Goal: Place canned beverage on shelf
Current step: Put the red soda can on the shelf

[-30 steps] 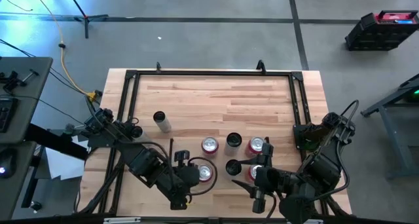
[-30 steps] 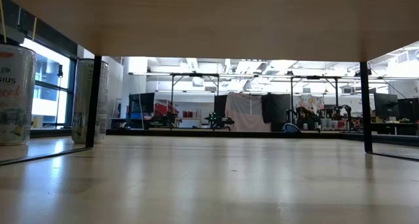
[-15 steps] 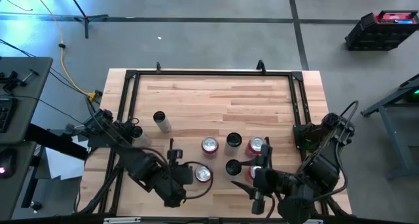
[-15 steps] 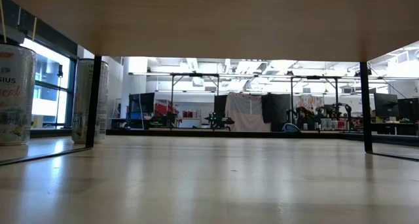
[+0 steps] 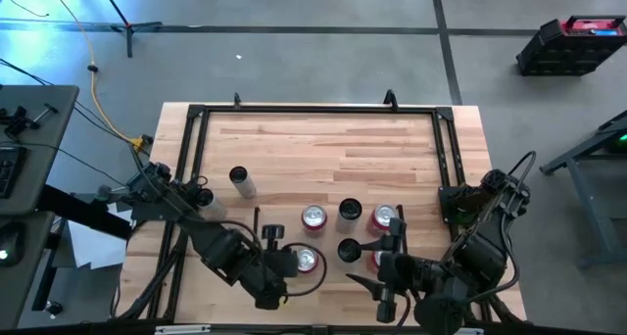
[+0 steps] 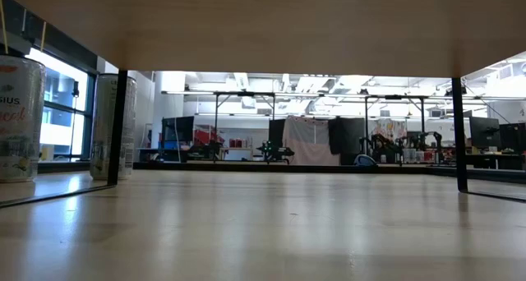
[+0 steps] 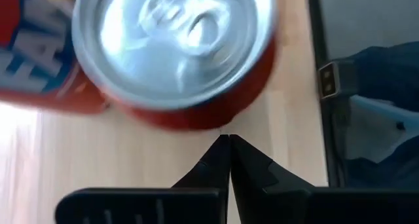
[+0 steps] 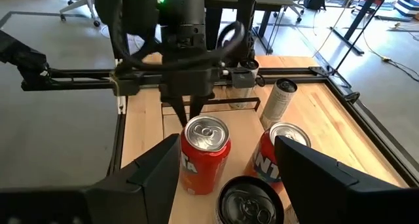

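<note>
Progress: late, six cans on shelf | red can (image 5: 307,261) standing on shelf (image 5: 323,149), 6 o'clock | left gripper (image 7: 224,160) just beside it, jaws clenched, empty | right gripper (image 5: 384,301) waits at 5 o'clock, jaws parted, empty | two cans remain off shelf

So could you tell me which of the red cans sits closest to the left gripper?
The red can nearest the table's front edge, right beside the shut left gripper; the other red cans stand farther right.
</note>
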You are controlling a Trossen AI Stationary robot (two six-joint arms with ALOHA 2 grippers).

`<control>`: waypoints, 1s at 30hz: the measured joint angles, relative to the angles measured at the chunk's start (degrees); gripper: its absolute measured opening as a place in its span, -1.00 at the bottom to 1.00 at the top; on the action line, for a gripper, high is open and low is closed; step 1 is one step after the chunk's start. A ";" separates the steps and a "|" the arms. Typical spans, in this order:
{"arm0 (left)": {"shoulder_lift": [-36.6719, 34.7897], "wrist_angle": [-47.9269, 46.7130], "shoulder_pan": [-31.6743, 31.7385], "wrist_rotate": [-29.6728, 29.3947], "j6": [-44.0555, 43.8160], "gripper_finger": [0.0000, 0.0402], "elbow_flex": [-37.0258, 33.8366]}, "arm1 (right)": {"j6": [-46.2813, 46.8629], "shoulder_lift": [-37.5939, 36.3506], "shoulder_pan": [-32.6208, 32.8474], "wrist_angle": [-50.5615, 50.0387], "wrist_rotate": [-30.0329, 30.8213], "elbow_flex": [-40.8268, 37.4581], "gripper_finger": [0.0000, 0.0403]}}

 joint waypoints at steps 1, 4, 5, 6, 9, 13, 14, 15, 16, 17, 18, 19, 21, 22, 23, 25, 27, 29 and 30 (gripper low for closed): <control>0.00 1.00 0.00 0.02 0.79 -0.99 0.00 | -0.41 0.00 0.00 0.00 -0.02 0.00 0.15; 0.00 3.53 0.19 0.07 3.45 -0.99 0.00 | -0.52 0.00 -0.01 -0.02 -0.02 0.00 0.15; 0.00 3.96 0.36 0.07 4.05 -0.99 0.00 | -0.51 0.00 -0.02 -0.02 0.00 0.00 0.15; 0.00 4.17 0.56 0.09 4.60 -0.99 0.00 | -0.51 0.00 -0.02 -0.02 0.00 0.00 0.15; 0.00 4.23 1.40 0.09 4.80 -1.00 0.00 | -0.51 0.00 -0.04 -0.02 0.00 0.00 0.15; -0.02 3.44 2.21 0.59 4.68 -1.00 0.00 | -0.50 0.00 -0.03 -0.02 -0.04 0.00 0.15; -0.02 3.46 2.23 1.09 4.43 -1.00 0.00 | -0.51 0.00 -0.02 -0.02 -0.04 0.00 0.15; -0.02 3.46 2.19 1.49 4.21 -1.00 0.00 | -0.51 0.00 -0.02 -0.02 -0.04 0.00 0.15; -0.04 3.46 1.99 1.95 3.87 -1.00 0.00 | -0.51 0.00 -0.02 -0.04 -0.07 0.00 0.15; -0.04 3.45 1.69 2.18 3.78 -1.00 0.00 | -0.51 0.00 -0.02 -0.04 -0.07 0.00 0.15; -0.04 3.46 1.44 2.30 3.78 -1.00 0.00 | -0.51 0.00 -0.02 -0.04 -0.07 0.00 0.15; -0.04 3.46 1.17 2.32 3.77 -1.00 0.00 | -0.71 0.00 -0.03 -0.04 -0.06 0.00 0.15; -0.07 3.46 0.77 2.29 3.77 -1.00 0.00 | -0.80 0.00 -0.02 -0.04 -0.09 0.00 0.15; -0.07 3.46 0.70 2.24 3.77 -1.00 0.00 | -0.81 0.00 -0.02 -0.04 -0.09 0.00 0.15; -0.07 3.44 0.70 2.00 3.79 -1.00 0.00 | -0.81 0.00 -0.03 -0.04 -0.09 0.00 0.15; -0.07 3.26 0.76 0.82 4.46 -1.00 0.00 | -0.81 0.00 -0.04 -0.04 -0.09 0.00 0.15; -0.07 1.45 1.22 -0.54 4.96 -1.00 0.02 | -0.79 0.00 -0.04 -0.04 -0.02 0.00 0.15; -0.07 -1.30 1.85 -1.64 4.81 -1.00 0.02 | -0.49 0.00 -0.04 -0.02 -0.02 0.00 0.15; -0.07 -2.62 2.22 -2.16 4.48 -1.00 0.02 | -0.46 0.00 -0.04 -0.02 -0.02 0.00 0.15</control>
